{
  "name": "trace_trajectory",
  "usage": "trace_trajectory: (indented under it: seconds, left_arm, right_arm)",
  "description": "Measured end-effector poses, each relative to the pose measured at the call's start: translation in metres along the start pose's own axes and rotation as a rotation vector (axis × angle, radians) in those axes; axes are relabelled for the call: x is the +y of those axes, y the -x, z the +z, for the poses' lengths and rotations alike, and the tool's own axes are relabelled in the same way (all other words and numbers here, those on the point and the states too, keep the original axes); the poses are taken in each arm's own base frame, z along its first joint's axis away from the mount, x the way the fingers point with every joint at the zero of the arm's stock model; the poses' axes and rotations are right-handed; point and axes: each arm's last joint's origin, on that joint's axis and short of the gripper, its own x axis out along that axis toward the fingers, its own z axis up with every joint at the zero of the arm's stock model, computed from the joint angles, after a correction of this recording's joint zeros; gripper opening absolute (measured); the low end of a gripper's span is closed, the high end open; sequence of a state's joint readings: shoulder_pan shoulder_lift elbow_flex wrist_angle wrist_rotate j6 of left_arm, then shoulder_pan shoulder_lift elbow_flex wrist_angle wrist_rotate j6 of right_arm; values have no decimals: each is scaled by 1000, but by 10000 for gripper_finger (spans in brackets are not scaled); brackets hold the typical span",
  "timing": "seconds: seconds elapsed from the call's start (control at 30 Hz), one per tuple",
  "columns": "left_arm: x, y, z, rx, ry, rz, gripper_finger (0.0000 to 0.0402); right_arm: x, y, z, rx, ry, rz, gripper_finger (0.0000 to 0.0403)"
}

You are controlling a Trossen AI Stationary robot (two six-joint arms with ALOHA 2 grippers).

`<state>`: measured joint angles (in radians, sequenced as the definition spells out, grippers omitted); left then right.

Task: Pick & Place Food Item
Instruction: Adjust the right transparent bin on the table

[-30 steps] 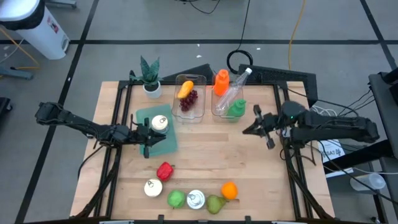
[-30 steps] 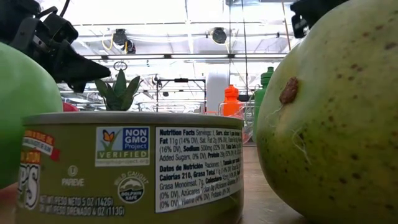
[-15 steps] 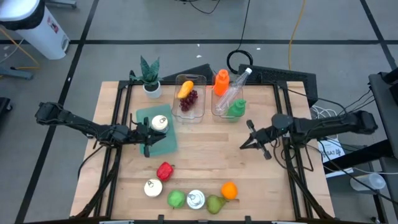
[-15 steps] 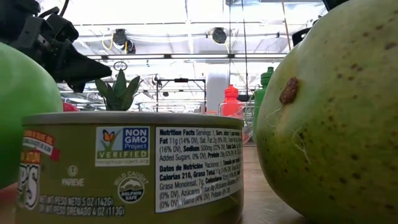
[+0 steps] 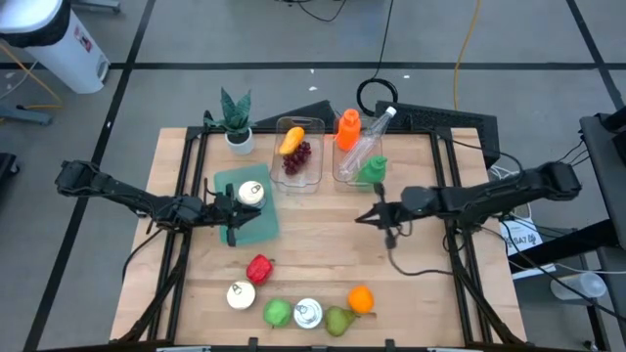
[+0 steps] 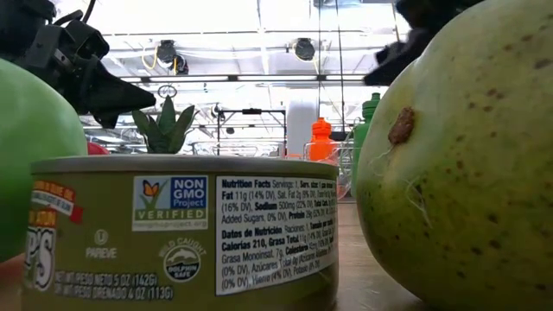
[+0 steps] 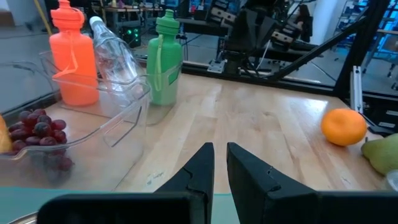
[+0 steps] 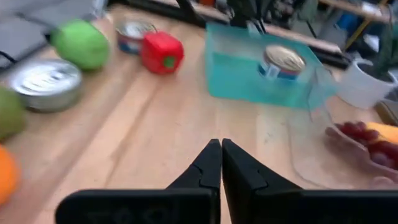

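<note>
While the left gripper [image 5: 227, 223] hangs over the near edge of the teal mat [image 5: 256, 223], we see its fingers slightly apart with nothing between them. A small can [image 5: 251, 194] stands on that mat, just beyond the gripper. The right gripper [image 5: 368, 217] sits above bare wood near the middle of the wooden table [image 5: 323, 254], just in front of the green bottle [image 5: 372, 172]; its fingers are pressed together and empty, as the right wrist view shows.

Along the table's near edge we find the food items in a loose row: a red bell pepper [image 5: 259, 267], a second can [image 5: 241, 294], a green apple [image 5: 278, 313], a silver-topped tin [image 5: 308, 313], a pear [image 5: 338, 320] and an orange [image 5: 361, 298]. The tin lies between the apple and the pear, which in the low view crowd the frame beside it. None of these is touched by either gripper.

At the far side stand two clear containers. One clear container [image 5: 299, 154] holds purple grapes [image 5: 296, 154] and a yellow-orange fruit [image 5: 290, 140] that we cannot name for certain. The other container [image 5: 354, 156] holds an orange bottle [image 5: 347, 129] and a clear bottle [image 5: 370, 136], with the green bottle at its near corner. A small potted plant [image 5: 236, 118] stands at the far left corner of the table.
</note>
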<state>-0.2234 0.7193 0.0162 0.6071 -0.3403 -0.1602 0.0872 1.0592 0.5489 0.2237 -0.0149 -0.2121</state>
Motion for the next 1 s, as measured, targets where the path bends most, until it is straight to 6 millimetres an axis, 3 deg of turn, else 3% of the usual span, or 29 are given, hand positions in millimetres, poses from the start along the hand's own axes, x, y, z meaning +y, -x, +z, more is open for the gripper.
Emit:
trace_trajectory:
  seconds: [0.27,0.5,0.67,1.0]
  left_arm:
    - [0,0,0,4,-8,3,49]
    - [0,0,0,5,-9,2,49]
    - [0,0,0,5,-9,2,49]
    - [0,0,-1,7,-23,0,49]
  right_arm:
    - [-20,-40,38,311,107,-166,65]
    - [-29,-71,41,437,231,-246,164]
    - [-40,-81,36,500,251,-315,214]
    - [-67,-75,22,587,168,-373,208]
